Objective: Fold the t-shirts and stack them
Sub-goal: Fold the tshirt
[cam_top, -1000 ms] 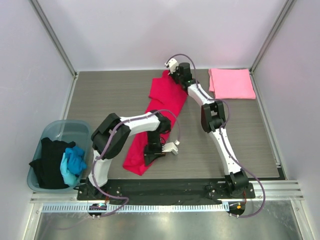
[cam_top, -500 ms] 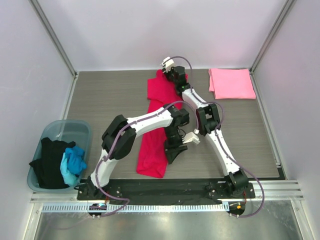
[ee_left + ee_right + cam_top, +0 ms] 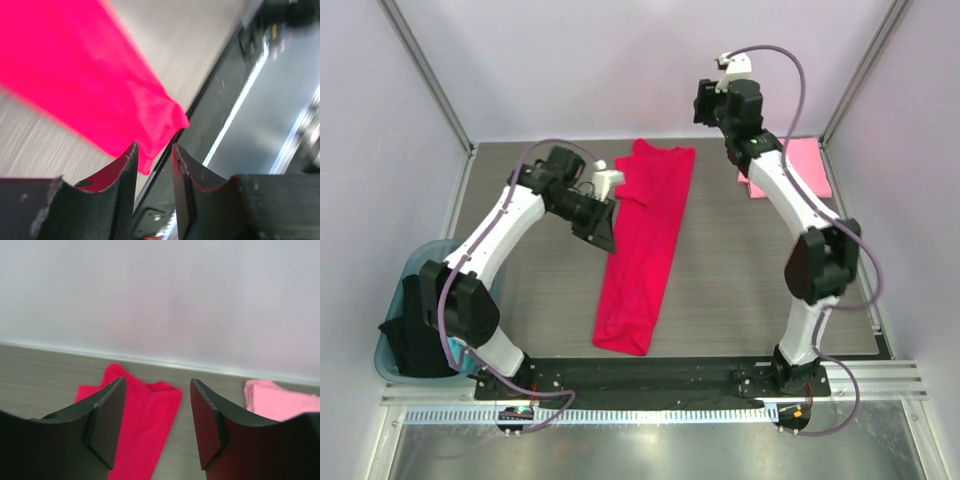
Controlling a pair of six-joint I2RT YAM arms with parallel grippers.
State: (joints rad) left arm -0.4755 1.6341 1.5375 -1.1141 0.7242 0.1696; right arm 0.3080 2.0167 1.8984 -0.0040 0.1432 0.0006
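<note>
The crimson red t-shirt [image 3: 642, 250] lies folded lengthwise as a long narrow strip, running from the back of the table toward the near edge. In the left wrist view its near end [image 3: 100, 85] lies ahead of the fingers. My left gripper [image 3: 602, 232] [image 3: 152, 150] hovers at the strip's left edge near its upper half, open with a narrow gap and holding nothing. High up by the back wall, my right gripper [image 3: 702, 103] [image 3: 157, 385] is open and empty, looking down on the red collar end [image 3: 145, 410]. The folded pink t-shirt [image 3: 802, 165] [image 3: 280, 400] rests at the back right.
A translucent blue bin [image 3: 420, 262] stands off the table's left side, with a black t-shirt [image 3: 412, 338] in it, partly behind the left arm. Pale lilac walls close in the back and sides. A metal rail [image 3: 650, 372] runs along the near edge.
Both grippers opened and let go of the red shirt. The left arm swung back to the left and the right arm rose toward the back wall. The shirt now lies straighter.
</note>
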